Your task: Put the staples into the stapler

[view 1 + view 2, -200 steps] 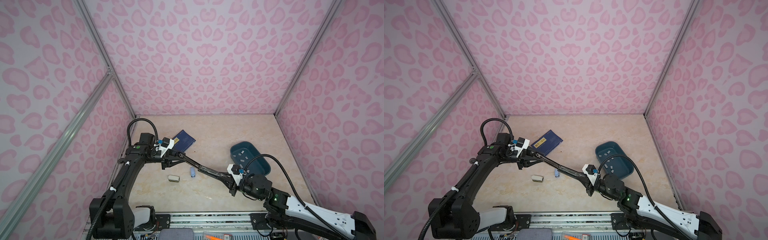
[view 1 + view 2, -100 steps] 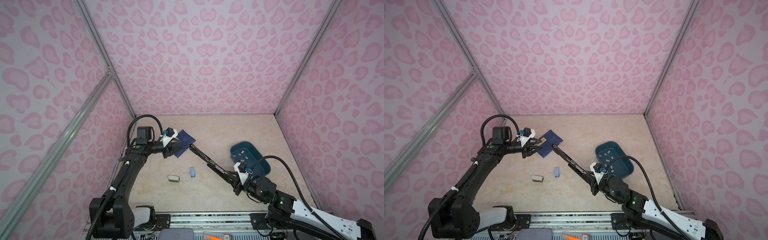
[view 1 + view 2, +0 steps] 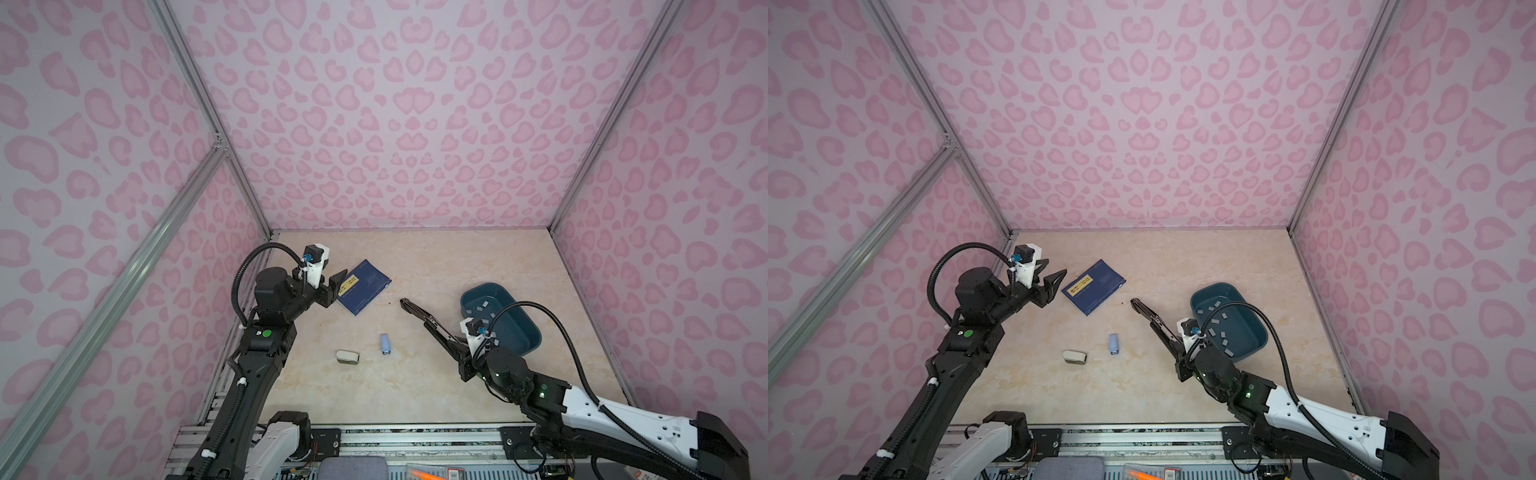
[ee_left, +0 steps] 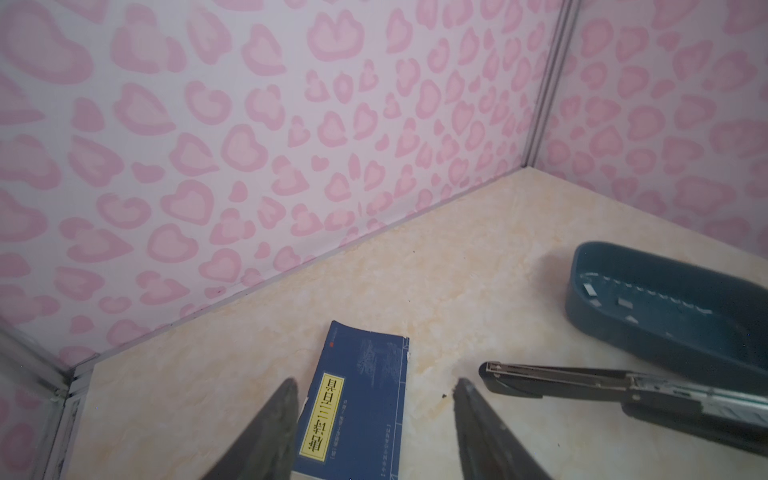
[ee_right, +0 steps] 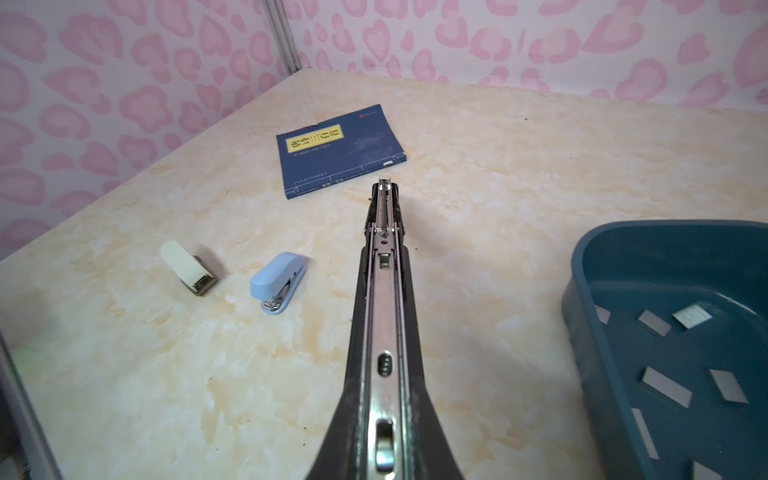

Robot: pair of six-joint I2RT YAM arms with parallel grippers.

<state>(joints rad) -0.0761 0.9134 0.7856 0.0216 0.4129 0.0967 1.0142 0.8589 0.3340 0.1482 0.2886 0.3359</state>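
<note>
A long black stapler with its metal channel facing up is held by its rear end, low over the table, pointing at the book. My right gripper is shut on that end. My left gripper stands open and empty at the book's left edge, well apart from the stapler's tip. The staples, several small grey strips, lie loose in the teal tray just right of the stapler.
A blue book lies flat at the back left. A small light-blue stapler and a small cream one sit on the table's middle-left. Pink patterned walls enclose three sides.
My left gripper has let go of the stapler's front end, opened, and drawn back left toward the book. My right arm has pulled the stapler away to the right.
</note>
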